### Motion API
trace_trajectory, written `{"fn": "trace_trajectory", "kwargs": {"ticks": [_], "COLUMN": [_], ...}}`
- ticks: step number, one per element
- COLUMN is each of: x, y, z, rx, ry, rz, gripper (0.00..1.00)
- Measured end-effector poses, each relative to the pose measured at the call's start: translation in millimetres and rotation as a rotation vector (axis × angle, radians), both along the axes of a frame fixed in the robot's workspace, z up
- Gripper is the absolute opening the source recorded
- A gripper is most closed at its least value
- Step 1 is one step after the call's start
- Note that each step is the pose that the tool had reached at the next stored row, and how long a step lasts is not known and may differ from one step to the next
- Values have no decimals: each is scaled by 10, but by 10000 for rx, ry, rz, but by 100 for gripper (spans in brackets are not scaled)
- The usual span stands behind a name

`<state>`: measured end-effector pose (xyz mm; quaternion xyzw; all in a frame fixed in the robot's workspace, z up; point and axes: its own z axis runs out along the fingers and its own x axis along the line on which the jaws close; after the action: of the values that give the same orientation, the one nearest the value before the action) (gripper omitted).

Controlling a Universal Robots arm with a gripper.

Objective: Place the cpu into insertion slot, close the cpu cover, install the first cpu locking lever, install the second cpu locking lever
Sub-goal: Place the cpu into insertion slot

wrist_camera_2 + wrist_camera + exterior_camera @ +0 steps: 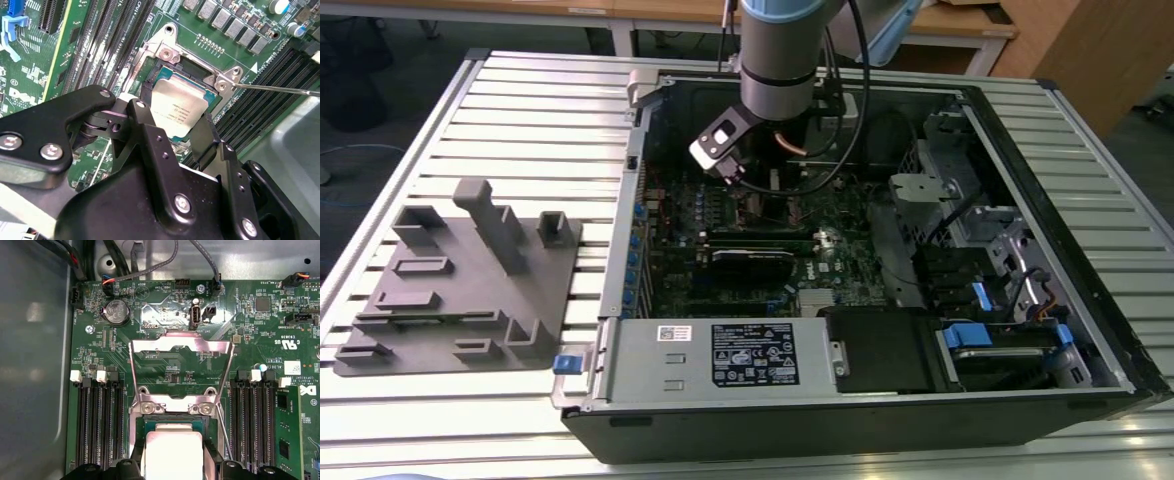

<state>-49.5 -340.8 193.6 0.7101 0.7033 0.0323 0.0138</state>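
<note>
The slatted surface carries an open computer case, into which the arm reaches, so the case walls stand all around the claw and the green motherboard lies directly beneath it. Just past the fingertips, the cpu cover is swung open and lies back clear of the insertion slot. The cpu sits between the claw's two fingers, which are clamped on its opposite edges right at the slot, though whether it is fully seated I cannot tell, and a thin locking lever runs just beside.
</note>
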Motion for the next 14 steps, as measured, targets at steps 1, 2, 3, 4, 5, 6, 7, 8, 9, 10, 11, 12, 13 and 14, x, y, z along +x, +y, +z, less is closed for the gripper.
{"fn": "trace_trajectory", "kwargs": {"ticks": [1, 2, 3, 4, 5, 6, 7, 8, 9, 10, 11, 12, 13, 14], "x": [0, 0, 0, 0, 0, 0, 0, 0, 0, 0, 0, 0, 0, 0], "y": [-2, -3, -3, -4, -4, -4, -4, -4, -4, -4, -4, -4, -4, -4], "z": [-1, -1, -1, -2, -3, -4, -5, -8, -11, -14, -16, -18, -19, -20], "rx": [-1, -2, -4, -4, -4, -3, -3, -3, -4, -6, -7, -6, -6, -4], "ry": [0, 1, 2, 2, 1, 1, 1, 1, 2, 3, 4, 3, 3, 1], "rz": [-8, -17, -24, -30, -35, -38, -41, -46, -52, -59, -65, -68, -69, -69], "gripper": [54, 54, 54, 54, 54, 54, 54, 54, 54, 54, 54, 54, 54, 54]}}
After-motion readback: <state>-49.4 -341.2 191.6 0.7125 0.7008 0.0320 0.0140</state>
